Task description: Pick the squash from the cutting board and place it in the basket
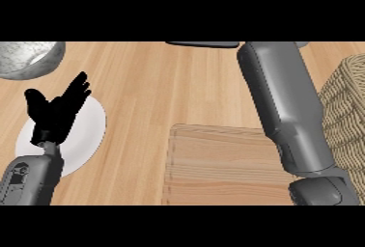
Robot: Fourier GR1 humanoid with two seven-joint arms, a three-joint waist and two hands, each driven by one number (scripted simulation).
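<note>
On my left hand point(55, 113) the fingers are straight and spread, pointing up, thumb out to the side, nothing in them. It's resting at the left of the head view, right over a white plate point(91, 126), with its grey forearm coming up from the lower left corner.

My right hand, I can't see it at all. Only the right forearm point(285, 103) shows, a long grey limb running from the lower right up past the top edge, so its fingers are out of my sight and I can't tell what they're doing.

The forearm crosses the right edge of the cutting board point(221, 166), whose visible surface is bare wood. No squash visible to me anywhere. The wicker basket point(347, 111) sits at the right edge, just beside the forearm. A speckled grey bowl point(27, 58) occupies the top left corner on the wooden counter point(164, 82).
</note>
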